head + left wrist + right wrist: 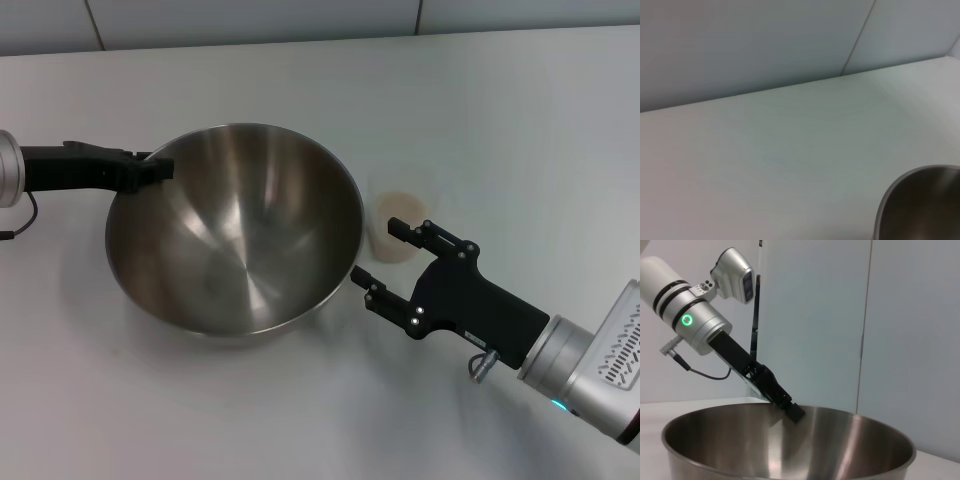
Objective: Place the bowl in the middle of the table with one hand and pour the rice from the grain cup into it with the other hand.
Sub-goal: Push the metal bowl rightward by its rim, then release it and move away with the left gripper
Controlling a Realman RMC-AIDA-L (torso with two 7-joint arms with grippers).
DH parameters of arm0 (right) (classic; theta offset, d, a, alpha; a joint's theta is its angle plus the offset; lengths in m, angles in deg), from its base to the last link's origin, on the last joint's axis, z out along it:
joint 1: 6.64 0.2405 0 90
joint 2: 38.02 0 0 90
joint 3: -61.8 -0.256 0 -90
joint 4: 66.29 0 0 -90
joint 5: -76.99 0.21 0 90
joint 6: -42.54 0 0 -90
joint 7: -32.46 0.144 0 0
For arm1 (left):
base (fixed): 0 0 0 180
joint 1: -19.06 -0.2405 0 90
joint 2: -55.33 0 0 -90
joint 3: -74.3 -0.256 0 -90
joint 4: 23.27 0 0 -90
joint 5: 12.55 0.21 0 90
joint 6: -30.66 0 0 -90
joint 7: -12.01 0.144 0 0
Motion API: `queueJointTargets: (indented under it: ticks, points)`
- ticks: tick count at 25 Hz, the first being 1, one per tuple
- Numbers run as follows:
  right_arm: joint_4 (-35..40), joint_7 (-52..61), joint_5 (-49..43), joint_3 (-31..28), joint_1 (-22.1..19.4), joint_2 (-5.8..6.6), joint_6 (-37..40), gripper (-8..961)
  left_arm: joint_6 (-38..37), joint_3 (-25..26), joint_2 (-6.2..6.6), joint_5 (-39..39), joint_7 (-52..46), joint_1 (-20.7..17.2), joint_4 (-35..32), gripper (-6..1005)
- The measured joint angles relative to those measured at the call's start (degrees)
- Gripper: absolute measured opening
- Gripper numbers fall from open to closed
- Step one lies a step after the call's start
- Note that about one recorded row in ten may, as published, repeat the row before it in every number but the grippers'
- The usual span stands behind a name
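The grain cup (397, 226) sits beside the shiny bowl (235, 230) — right gripper (383, 259) spread empty, left gripper (160, 168) pinching the rim.

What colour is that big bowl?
Shiny silver steel; the bowl shows best in the head view.

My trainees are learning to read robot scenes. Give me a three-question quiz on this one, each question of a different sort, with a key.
1. True or false: the bowl holds rice.
2. The left gripper is at the bowl's: A) rim B) base C) nowhere near.
3. Which thing stands upright on the table between the bowl and the open right gripper?

Key: 1 false. 2 A. 3 the grain cup, filled with rice.
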Motion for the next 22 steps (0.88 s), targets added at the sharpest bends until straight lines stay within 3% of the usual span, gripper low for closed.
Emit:
queueJointTargets:
  ticks: [4,10,18,20,22]
  points:
    - [-0.07,0.0,0.0,-0.14,0.07,-0.07,-0.15,683,0.02,0.05,0.05,-0.16,0.25,-0.06,-0.1,147]
    - [-0.26,0.0,0.0,-0.27,0.06,-0.11,-0.24,682,0.14,0.07,0.07,-0.3,2.04,-0.16,-0.82,329]
    - [-0.31,0.09,0.0,-0.38,-0.14,-0.11,0.1,683,1.21,2.21,0.04,-1.1,1.48,-1.54,-4.94,707]
    - [-0.31,0.09,0.0,-0.46,-0.21,-0.11,0.21,683,1.08,5.06,0.17,-6.63,4.32,-3.61,-7.18,800]
    - [-0.29,0.09,0.0,-0.52,-0.18,-0.11,0.21,683,0.53,5.52,0.25,-9.14,6.1,-4.57,-7.64,810]
